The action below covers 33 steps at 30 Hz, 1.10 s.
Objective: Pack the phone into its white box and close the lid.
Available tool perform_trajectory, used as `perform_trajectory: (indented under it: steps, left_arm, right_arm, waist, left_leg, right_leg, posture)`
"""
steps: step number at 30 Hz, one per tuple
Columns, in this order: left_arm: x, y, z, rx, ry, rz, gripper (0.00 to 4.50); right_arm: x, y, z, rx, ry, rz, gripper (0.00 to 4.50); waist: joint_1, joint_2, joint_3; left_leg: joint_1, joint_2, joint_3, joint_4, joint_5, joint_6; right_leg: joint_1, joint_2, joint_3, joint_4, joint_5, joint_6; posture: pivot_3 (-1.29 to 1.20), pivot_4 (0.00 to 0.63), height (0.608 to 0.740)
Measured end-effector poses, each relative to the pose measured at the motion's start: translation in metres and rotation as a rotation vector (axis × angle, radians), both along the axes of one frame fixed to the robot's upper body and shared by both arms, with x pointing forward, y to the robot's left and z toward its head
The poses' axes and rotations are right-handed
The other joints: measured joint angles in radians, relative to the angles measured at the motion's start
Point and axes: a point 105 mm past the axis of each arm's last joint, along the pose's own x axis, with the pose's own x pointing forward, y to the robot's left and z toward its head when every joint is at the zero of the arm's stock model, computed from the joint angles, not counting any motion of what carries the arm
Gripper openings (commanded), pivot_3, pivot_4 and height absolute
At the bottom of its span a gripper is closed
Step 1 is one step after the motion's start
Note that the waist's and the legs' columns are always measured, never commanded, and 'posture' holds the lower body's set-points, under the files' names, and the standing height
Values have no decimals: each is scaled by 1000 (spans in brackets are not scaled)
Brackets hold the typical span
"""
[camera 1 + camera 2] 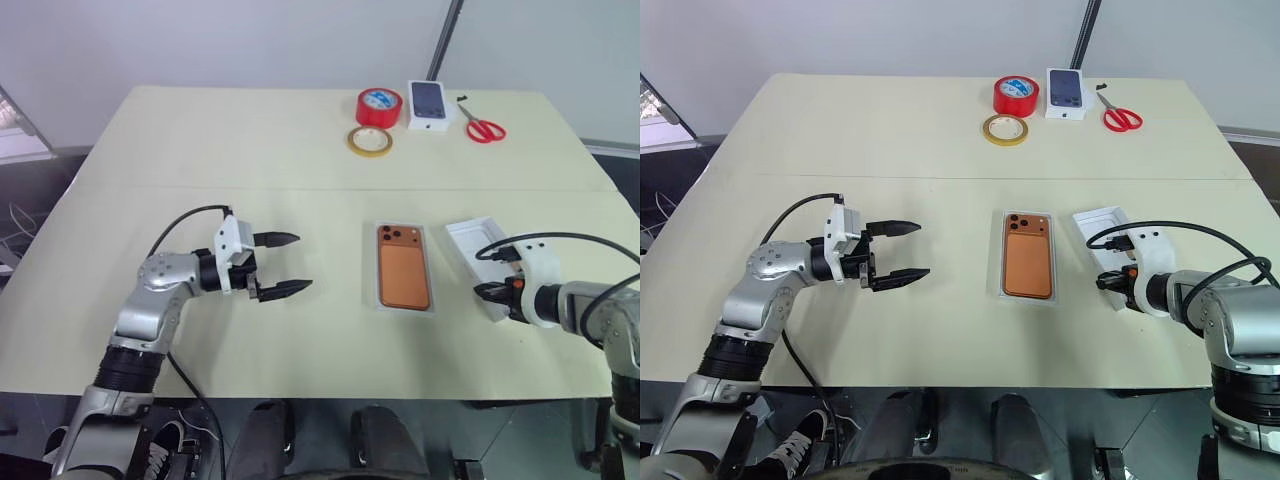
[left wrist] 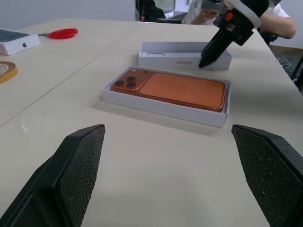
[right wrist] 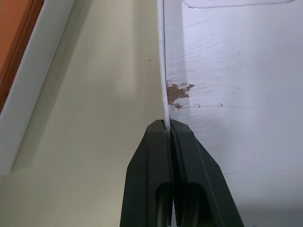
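Observation:
The copper-orange phone [image 1: 403,268] lies back up inside the white box [image 2: 161,106] at the middle of the table, its lens cluster at the far end. To its right rests the lid [image 1: 468,238], hollow side up. My right gripper [image 1: 487,293] is shut on the lid's near left wall; in the right wrist view the thin white wall [image 3: 164,85] runs in between the closed fingertips. My left gripper [image 1: 303,262] hovers open to the left of the box, pointing toward it, with nothing between its fingers.
At the far side of the table sit a red tape roll [image 1: 379,106], a yellow tape ring [image 1: 369,141], a closed white box with a phone picture [image 1: 429,104] and red scissors [image 1: 483,127]. A person [image 2: 279,19] sits beyond the table's right edge.

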Motion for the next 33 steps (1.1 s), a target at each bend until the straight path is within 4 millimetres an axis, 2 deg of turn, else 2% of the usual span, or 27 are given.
perform_trajectory:
  steps: [6,14,16,20,22,27,30,33]
  left_arm:
    - [4,-1,0,-6,8,3,4500]
    - [7,-4,4,-9,2,-5,4500]
    - [8,-4,3,-10,5,-3,4500]
    - [9,-5,4,-24,8,3,4500]
    - [11,-8,5,-39,15,10,4500]
    - [12,-11,7,-72,31,20,4500]
    - [11,-12,9,-83,26,24,4500]
    - [12,-15,11,-117,32,32,4500]
  right_arm:
    - [11,8,6,109,-8,-98,47]
    - [37,40,27,287,-147,-132,47]
    - [43,51,37,321,-190,-114,47]
    - [53,87,74,560,-340,-42,47]
    - [50,107,88,678,-392,28,47]
    - [37,143,92,938,-392,135,47]
    - [24,154,90,1039,-371,201,47]
    - [4,165,73,1170,-276,264,47]
  waist:
    - [-1,1,0]
    - [-3,2,1]
    - [-4,3,2]
    - [-5,4,2]
    - [-4,4,2]
    - [-2,4,2]
    - [-5,5,2]
    - [-7,5,2]
  left_leg:
    - [-1,0,0,-2,0,0]
    - [-2,0,1,-3,0,0]
    - [-2,0,1,-3,0,0]
    - [-2,0,1,-3,0,-1]
    - [-2,0,1,-4,0,-1]
    - [-2,0,1,-3,1,-1]
    - [-2,0,1,-4,1,-1]
    - [-2,0,1,-6,1,-1]
  right_leg:
    - [-3,0,0,0,0,0]
    - [-4,1,1,1,0,0]
    - [-5,1,1,1,0,0]
    - [-6,1,1,3,0,1]
    - [-6,1,1,3,0,1]
    - [-6,1,1,3,0,1]
    - [-6,1,1,3,0,0]
    - [-6,1,1,3,0,0]
  posture:
    - [0,150,728]
    - [0,150,728]
    - [0,150,728]
    - [0,150,728]
    - [0,150,728]
    - [0,150,728]
    - [0,150,728]
    - [0,150,728]
